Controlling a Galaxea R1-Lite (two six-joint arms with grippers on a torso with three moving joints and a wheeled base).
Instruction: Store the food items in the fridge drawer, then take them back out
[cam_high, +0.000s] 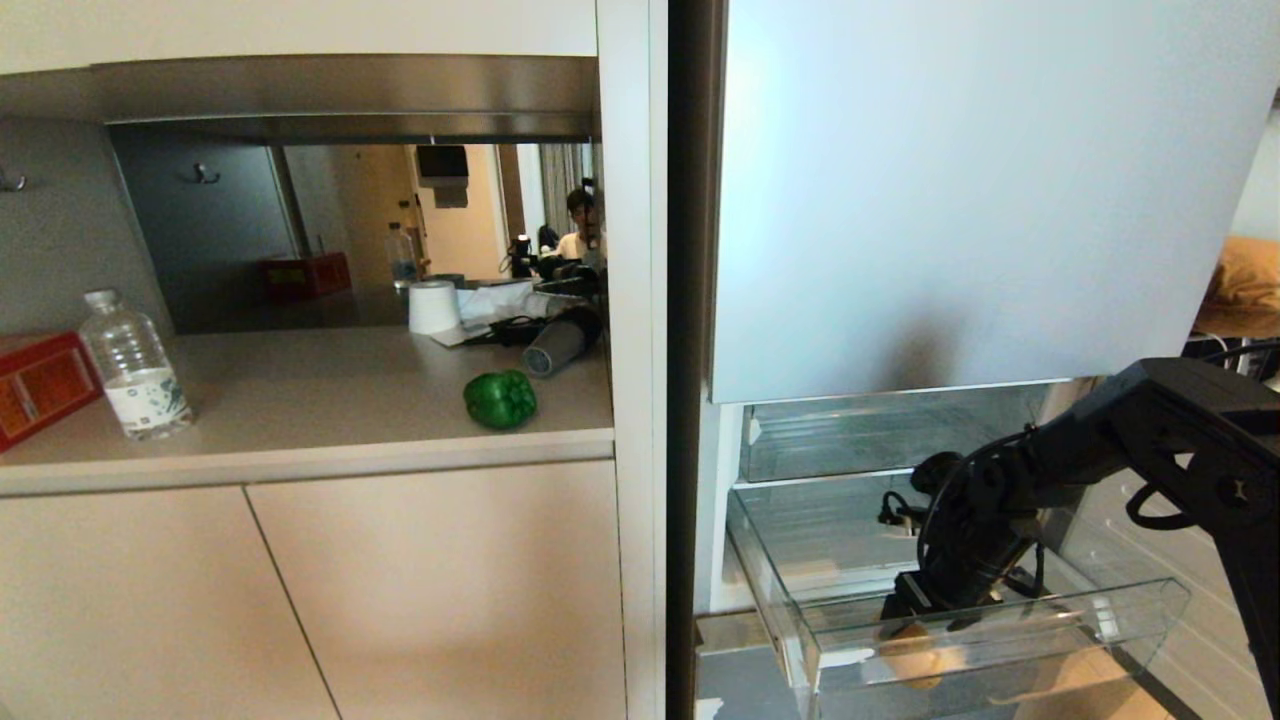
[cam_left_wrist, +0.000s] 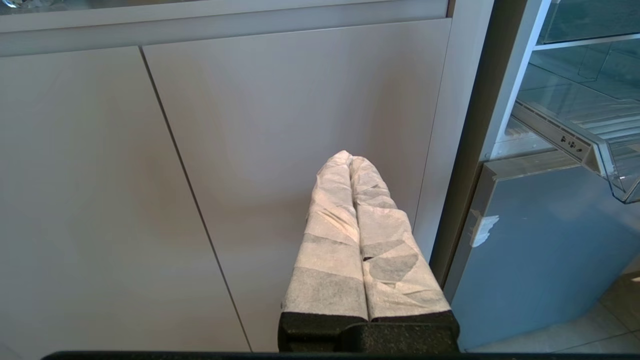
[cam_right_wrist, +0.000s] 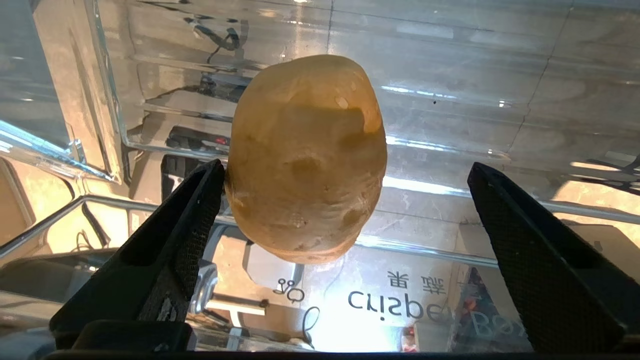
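Right pincer (cam_right_wrist: 345, 210) hangs wide open inside the fridge drawer (cam_high: 1000, 640), potato (cam_right_wrist: 306, 157) loose between its jaws; green pepper (cam_high: 500, 398) waits on the table (cam_high: 300, 400). Close off-centre and that potato could roll away.

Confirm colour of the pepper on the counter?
Glossy dark green. The bell pepper shows best in the head view, near the counter's front edge.

My right arm (cam_high: 1150, 430): matte black, angular, looped black cables. Right fingers (cam_right_wrist: 170, 250): black, textured, wedge-shaped. Left fingers (cam_left_wrist: 330, 240): wrapped in white tape.
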